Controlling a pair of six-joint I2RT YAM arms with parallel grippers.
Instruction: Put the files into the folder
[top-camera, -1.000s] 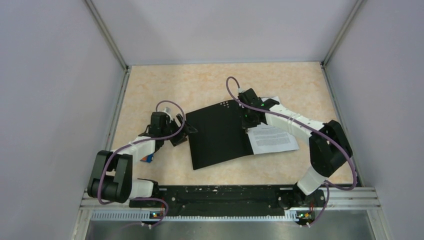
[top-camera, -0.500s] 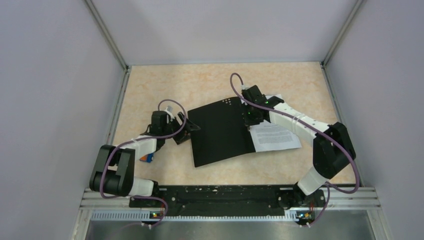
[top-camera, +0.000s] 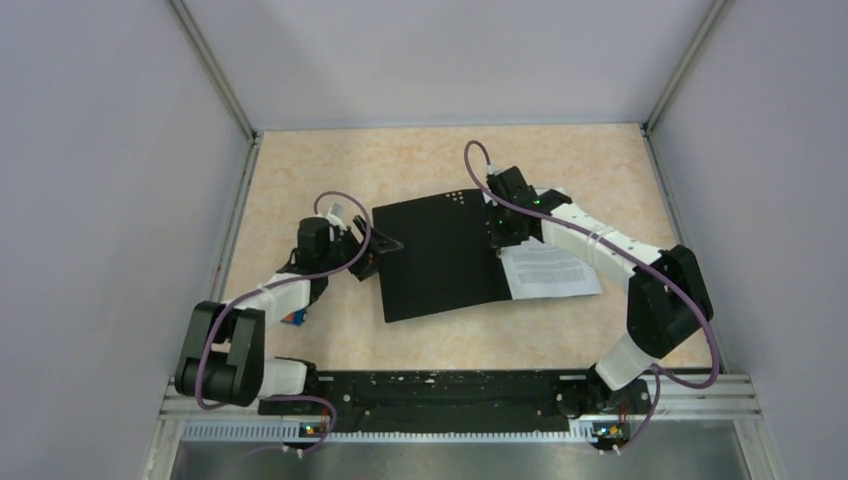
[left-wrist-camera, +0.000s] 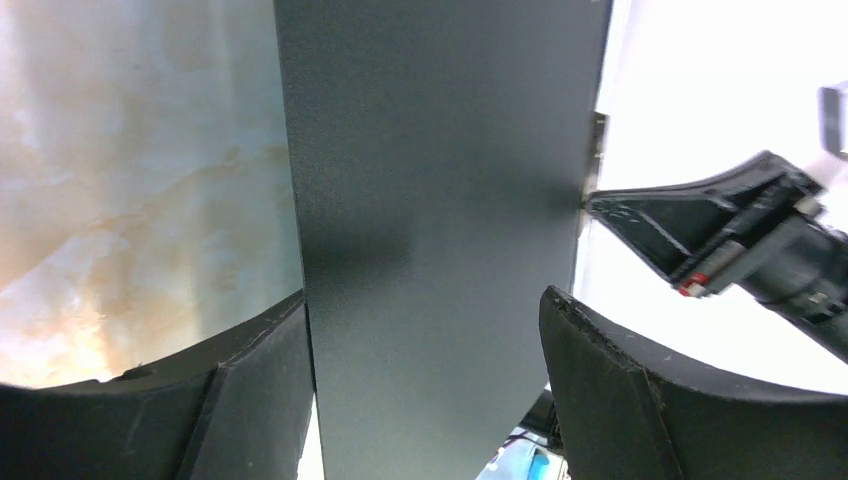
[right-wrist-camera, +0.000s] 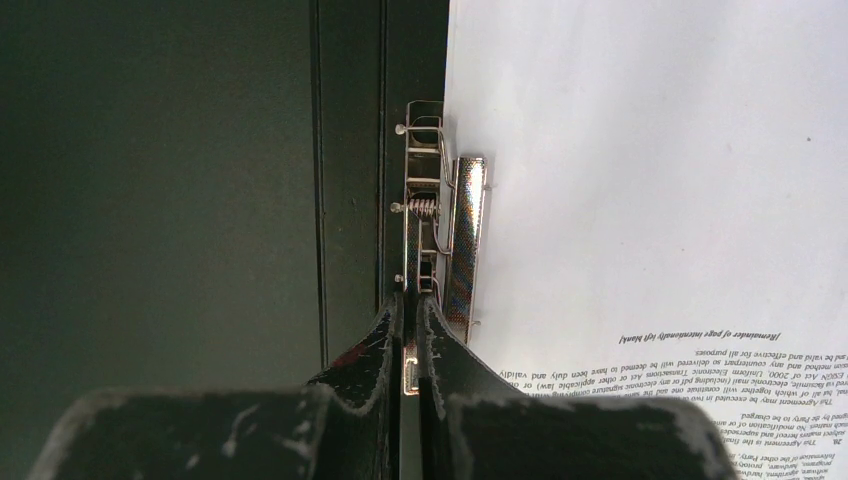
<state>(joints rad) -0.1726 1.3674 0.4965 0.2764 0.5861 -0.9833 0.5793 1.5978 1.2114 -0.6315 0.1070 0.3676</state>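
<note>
Pretty sure it's a robotics lab test cell: plain grey panel walls (top-camera: 100, 150), aluminium frame posts (top-camera: 212, 68), marble-look tabletop (top-camera: 330, 170), robot arms (top-camera: 590, 240) bolted to a rail (top-camera: 700, 400).

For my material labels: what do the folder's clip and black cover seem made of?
Clip: likely steel, bright reflective sheen, coiled wire spring. Black cover: matte, finely grained surface, probably plastic or coated board; the look leaves it open.

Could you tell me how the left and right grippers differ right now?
The left gripper is spread wide, the folder cover between its fingers; the right gripper is pinched shut on the metal clip. The left gripper is at the cover's outer edge, the right gripper at the spine beside the files. Both are at the folder.
</note>
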